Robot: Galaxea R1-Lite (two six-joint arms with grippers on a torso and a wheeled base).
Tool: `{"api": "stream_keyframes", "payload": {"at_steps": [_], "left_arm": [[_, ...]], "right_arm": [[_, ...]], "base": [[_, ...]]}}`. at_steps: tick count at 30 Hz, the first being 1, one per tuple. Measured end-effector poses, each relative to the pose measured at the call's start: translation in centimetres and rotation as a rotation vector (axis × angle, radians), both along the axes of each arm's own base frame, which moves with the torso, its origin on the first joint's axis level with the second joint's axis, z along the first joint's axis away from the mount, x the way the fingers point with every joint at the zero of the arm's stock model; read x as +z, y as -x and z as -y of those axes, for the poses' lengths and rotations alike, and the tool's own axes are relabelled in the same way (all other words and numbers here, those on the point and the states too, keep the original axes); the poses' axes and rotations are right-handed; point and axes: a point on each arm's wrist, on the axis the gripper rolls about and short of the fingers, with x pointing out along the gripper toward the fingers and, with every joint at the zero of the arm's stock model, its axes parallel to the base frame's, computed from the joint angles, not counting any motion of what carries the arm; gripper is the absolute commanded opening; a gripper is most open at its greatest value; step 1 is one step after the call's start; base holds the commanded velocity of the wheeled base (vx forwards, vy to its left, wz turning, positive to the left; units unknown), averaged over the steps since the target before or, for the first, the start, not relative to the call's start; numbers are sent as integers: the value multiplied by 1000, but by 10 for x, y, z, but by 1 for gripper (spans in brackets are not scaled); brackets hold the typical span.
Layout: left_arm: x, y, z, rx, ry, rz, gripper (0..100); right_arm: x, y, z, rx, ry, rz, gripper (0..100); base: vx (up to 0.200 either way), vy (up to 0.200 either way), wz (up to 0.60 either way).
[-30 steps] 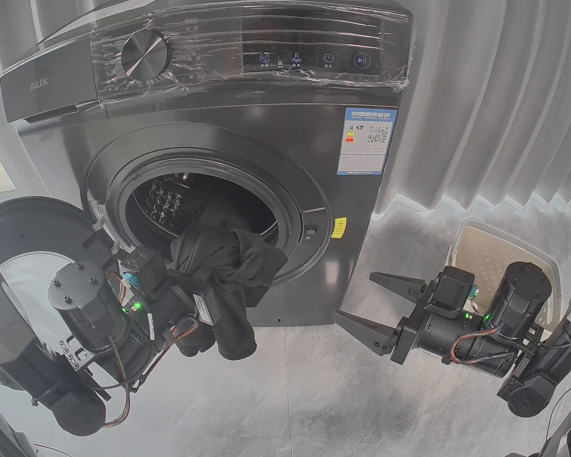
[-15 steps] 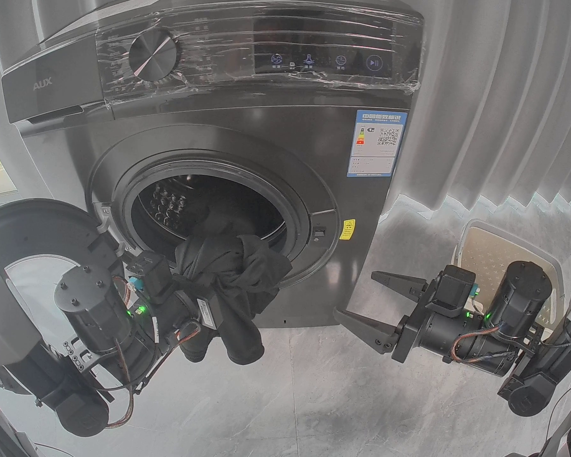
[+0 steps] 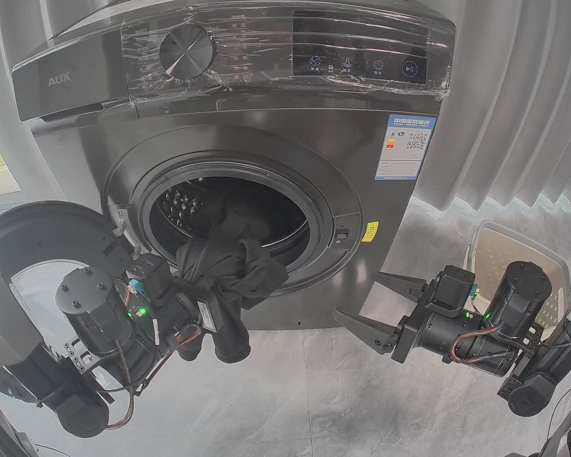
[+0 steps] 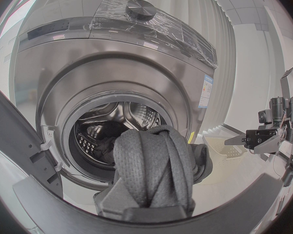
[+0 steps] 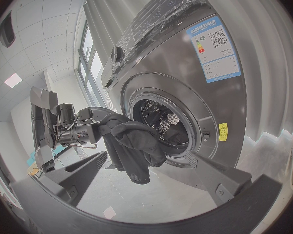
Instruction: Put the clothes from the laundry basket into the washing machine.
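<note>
Now, at the lower left of the head view, the left claw [image 4: 149,202] is clenching a black garment [image 3: 231,271], which is bunching up and draping over its fingers. The garment is hanging in front of the lower rim of the round drum opening [image 3: 235,223] of the washing machine [image 3: 254,131]. One folded end is dangling toward the grey tiled floor [image 3: 336,401] without reaching it. Whether the cloth is brushing the rim cannot be told. More dark clothing [image 3: 260,207] is lying inside the drum, behind the held piece. The machine's door [image 3: 41,236] is standing wide open at the left edge of the frame, just beside the left arm.

At the lower right, the right claw [image 3: 355,296] is hovering above the floor with its jaws spread wide and nothing between them, pointing toward the front of the machine. Behind that arm, at the right edge, the pale laundry basket [image 3: 488,231] is sitting on the floor, near the foot of a long pleated curtain [image 3: 520,96]. Clear plastic film [image 3: 285,52] is wrapping the control panel in the upper part of the frame.
</note>
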Motion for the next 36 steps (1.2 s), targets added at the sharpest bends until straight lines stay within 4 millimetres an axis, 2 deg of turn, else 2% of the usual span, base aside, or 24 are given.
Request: {"api": "stream_keyframes", "payload": {"at_steps": [3,18,24,36], "left_arm": [[0,0,0,0,-1,-1,0],[-3,3,0,-6,-17,-12,0],[-4,4,0,-10,-19,-15,0],[-7,5,2,-16,-28,-25,0]], "right_arm": [[0,0,0,1,0,-1,100],[-1,0,0,1,3,-4,100],[-1,0,0,0,4,-5,100],[-1,0,0,0,3,-4,100]], "base": [[0,200,0],[0,0,0],[200,0,0],[0,0,0]]}}
